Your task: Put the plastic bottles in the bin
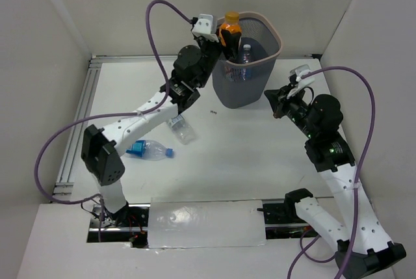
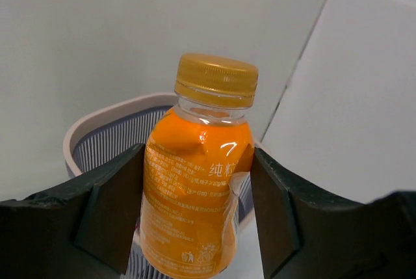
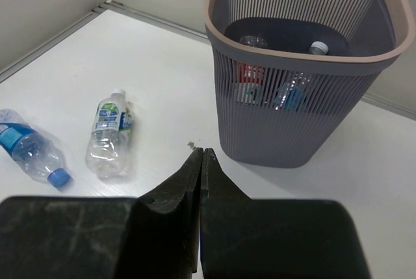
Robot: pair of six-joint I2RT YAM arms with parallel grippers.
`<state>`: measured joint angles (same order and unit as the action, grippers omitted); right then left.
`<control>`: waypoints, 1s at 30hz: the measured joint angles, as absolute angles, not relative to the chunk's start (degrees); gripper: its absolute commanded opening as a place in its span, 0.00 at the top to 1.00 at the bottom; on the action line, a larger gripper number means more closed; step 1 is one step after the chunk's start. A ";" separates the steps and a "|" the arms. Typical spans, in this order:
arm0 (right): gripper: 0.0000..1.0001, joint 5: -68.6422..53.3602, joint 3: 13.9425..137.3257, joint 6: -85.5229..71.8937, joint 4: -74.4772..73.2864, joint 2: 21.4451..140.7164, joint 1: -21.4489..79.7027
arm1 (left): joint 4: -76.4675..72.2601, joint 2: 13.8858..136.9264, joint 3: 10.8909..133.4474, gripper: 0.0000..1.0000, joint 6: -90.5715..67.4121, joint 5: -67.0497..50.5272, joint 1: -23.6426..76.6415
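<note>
Left end effector [image 1: 225,41] is clamped on the orange bottle [image 2: 195,181], upright, cap up, fingers on both sides of the label. It hangs at the bin's [image 1: 244,90] far-left corner, roughly over the rim rather than over the middle of the opening.

Right end effector [image 3: 201,157] is pinched fully closed with nothing in it, parked just right of the bin.

Two bottles are already inside: red-label bottle [image 3: 250,74] and white-cap bottle [image 3: 296,90]. Two are left on the tabletop: blue-cap bottle [image 1: 148,150] at near left, and clear bottle [image 1: 182,128] lying close under the left arm.

Risks as I read it:
- Letting go here likely clips the rim. The bottle looks empty, so it could bounce out far-left, behind the bin, where reach looks poor.
- A hit on one corner of a tall, tapered bin could rock or shift it. Move further over the opening first.
- Left arm's lower link sits close to the clear bottle, so a retract could sweep it and send it rolling.
- Right end effector is close to the bin wall, so any swing left nudges the bin off the drop line.
</note>
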<state>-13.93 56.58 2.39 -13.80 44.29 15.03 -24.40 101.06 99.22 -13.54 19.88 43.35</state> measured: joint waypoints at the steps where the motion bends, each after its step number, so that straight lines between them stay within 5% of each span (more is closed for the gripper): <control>1: 1.00 -13.96 56.40 2.42 -13.80 44.25 15.33 | -26.98 102.48 99.20 0.95 -13.76 20.64 43.27; 7: 0.93 -13.91 54.87 2.63 -13.82 43.79 16.47 | -36.91 115.31 106.06 0.74 -13.67 25.36 43.27; 8: 0.90 -13.82 54.59 2.61 -13.82 43.64 16.62 | -37.12 117.21 107.59 0.62 -13.63 25.74 43.27; 9: 0.85 -13.76 54.26 2.66 -13.78 43.53 16.75 | -37.04 119.20 109.40 0.37 -13.56 26.17 43.27; 13: 0.49 -13.65 53.74 3.05 -14.00 43.38 17.69 | -34.79 123.44 114.13 0.00 -13.30 26.83 43.27; 15: 0.31 -13.65 53.54 3.49 -14.09 43.24 18.13 | -33.89 123.68 115.00 0.00 -13.19 26.79 43.27; 20: 0.04 -13.65 53.17 4.78 -14.20 43.33 18.65 | -33.87 121.08 114.10 0.00 -12.25 26.52 43.27; 30: 0.00 -20.14 55.07 9.80 -17.58 51.00 19.38 | -22.04 91.07 89.06 0.00 -11.92 25.61 45.74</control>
<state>-20.14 55.07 9.80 -17.58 51.00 19.38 -22.04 91.07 89.06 -11.92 25.61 45.74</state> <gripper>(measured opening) 0.999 1.000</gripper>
